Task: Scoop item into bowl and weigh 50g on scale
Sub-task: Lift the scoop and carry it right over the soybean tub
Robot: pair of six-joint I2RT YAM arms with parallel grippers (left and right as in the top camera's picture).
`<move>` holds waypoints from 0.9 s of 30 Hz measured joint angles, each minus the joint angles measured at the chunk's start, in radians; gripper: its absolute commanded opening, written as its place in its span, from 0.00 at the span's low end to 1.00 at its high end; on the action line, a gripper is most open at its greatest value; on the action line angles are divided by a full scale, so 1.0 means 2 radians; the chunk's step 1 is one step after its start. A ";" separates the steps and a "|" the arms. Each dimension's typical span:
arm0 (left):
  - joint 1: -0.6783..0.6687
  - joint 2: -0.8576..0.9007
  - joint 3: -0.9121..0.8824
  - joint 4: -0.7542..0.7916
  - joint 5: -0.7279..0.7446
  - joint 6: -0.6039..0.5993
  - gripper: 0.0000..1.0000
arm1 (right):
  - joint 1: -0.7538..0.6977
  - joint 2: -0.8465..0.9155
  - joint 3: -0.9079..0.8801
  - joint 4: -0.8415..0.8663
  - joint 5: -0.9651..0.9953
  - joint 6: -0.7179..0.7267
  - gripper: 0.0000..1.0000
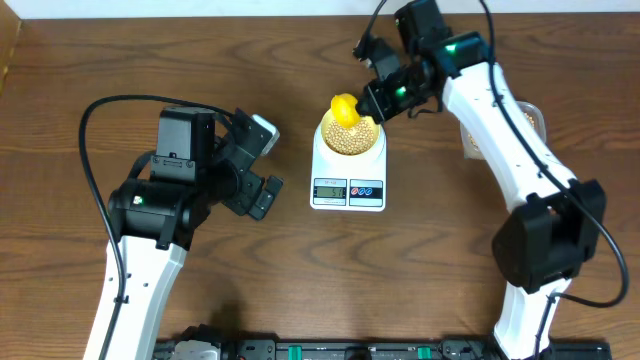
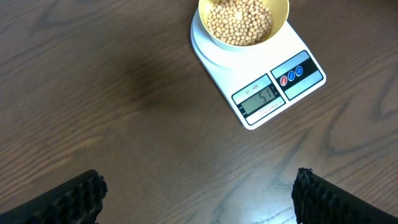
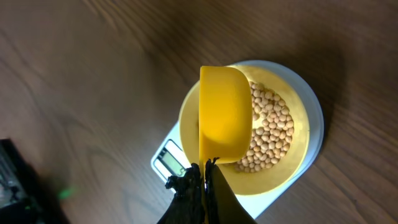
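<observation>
Left gripper (image 2: 199,186) spread wide, empty, over bare table short of the scale (image 2: 236,68); LCD (image 2: 266,98) looks like 51; small print above it maybe SF-400, too fine to be sure; beans (image 2: 239,22) sit in the bowl (image 2: 281,15) on the scale's top; right gripper (image 3: 205,171) clamped on the yellow scoop (image 3: 224,112) handle, scoop tipped over the bowl; you're at target, I reckon: add nothing, level the scoop, lift clear without nudging the rim, let the reading settle.
</observation>
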 measured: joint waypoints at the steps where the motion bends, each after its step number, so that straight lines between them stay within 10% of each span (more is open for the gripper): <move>1: 0.000 0.000 0.000 0.000 0.000 0.000 0.98 | -0.003 -0.006 0.000 -0.002 -0.005 0.000 0.01; 27: 0.000 0.000 0.000 0.000 0.000 0.000 0.98 | -0.150 -0.116 0.000 -0.084 -0.054 0.004 0.01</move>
